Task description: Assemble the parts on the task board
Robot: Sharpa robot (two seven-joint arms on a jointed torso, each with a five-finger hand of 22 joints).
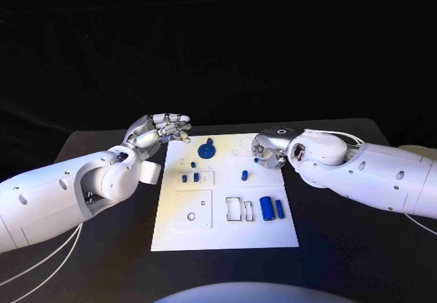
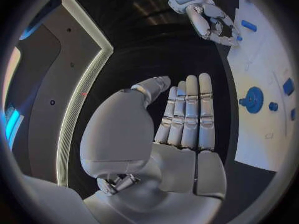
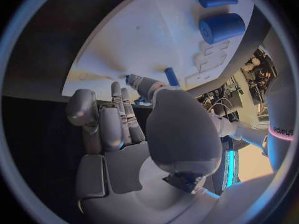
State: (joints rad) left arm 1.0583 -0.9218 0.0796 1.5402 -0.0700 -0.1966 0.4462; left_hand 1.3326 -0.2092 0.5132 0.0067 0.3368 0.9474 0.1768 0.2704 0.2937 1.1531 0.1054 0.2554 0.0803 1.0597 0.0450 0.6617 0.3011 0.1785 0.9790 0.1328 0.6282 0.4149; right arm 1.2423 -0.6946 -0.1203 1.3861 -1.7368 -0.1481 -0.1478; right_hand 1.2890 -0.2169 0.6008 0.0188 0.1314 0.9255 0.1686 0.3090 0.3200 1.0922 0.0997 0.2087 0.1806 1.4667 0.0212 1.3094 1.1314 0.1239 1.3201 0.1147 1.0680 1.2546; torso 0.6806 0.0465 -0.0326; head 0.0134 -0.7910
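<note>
The white task board (image 1: 177, 233) lies in the middle of the black desk (image 1: 346, 252). On it, a blue gear-like round part (image 1: 208, 151) sits toward 12 o'clock. Two small blue pegs (image 1: 189, 178) stand just left of centre, and a single upright peg (image 1: 244, 175) stands right of centre. Toward 4 o'clock a thick blue cylinder (image 1: 267, 208) lies beside a thinner blue bar (image 1: 280, 209), the two close together.

The left hand (image 1: 162, 129) hovers off the board's 11 o'clock corner. In the left wrist view its fingers (image 2: 187, 112) stretch straight, side by side, holding nothing.

The right hand (image 1: 269, 150) is over the board's edge at about 2 o'clock. Its fingers (image 3: 121, 114) are curled with the thumb forward. A small blue piece seems to sit at the thumb tip, but I cannot tell whether it is held.
</note>
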